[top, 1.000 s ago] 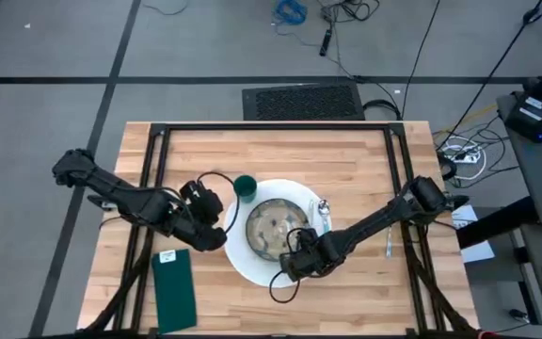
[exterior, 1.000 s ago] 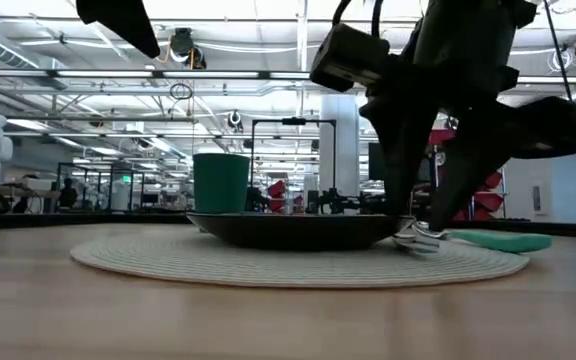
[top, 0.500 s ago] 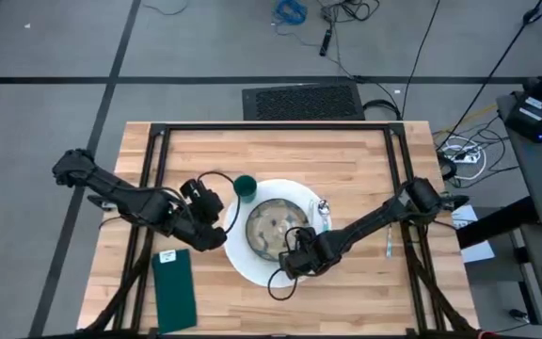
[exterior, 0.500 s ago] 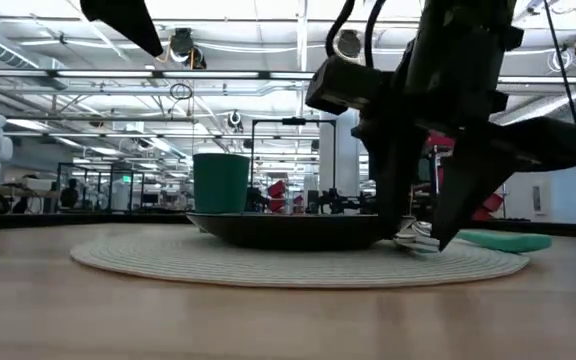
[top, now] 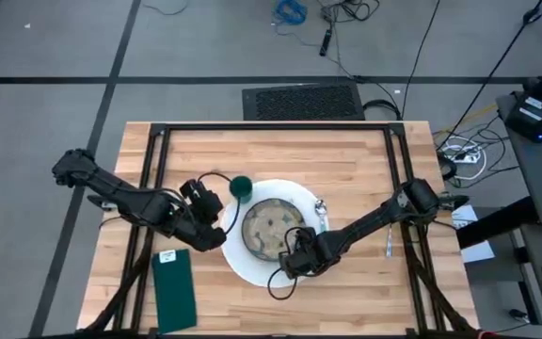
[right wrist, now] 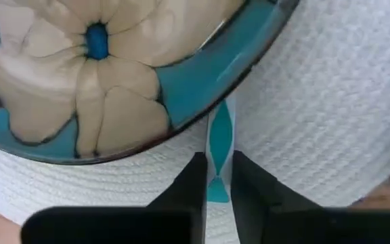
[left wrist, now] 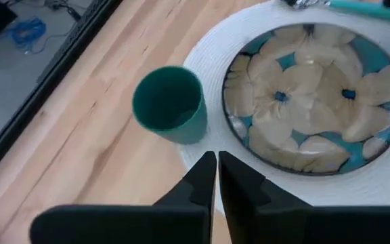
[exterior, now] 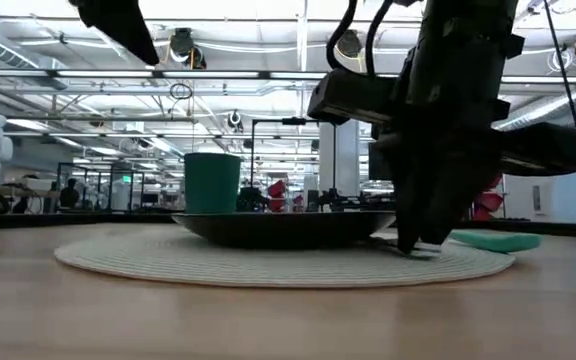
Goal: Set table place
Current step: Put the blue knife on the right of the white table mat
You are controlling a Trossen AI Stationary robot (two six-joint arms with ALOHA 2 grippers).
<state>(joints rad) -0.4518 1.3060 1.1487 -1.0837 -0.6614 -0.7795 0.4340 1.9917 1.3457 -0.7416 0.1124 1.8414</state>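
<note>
— Wood in pale strips is forming the tabletop, and a black frame is edging it. It is lying beneath both arms and carrying everything.
— What is hiding?
— A teal handle is slipping under the rim of the flowered plate, on the white mat, so its far end is out of sight. In the low view the right arm is blocking it.
— And the right tool?
— Its fingers are pinching that handle.
— The left tool?
— Hanging with fingers pressed together, holding nothing, near the green cup at the mat's edge.
— Anything else?
— A green cloth is lying beside the left arm.
</note>
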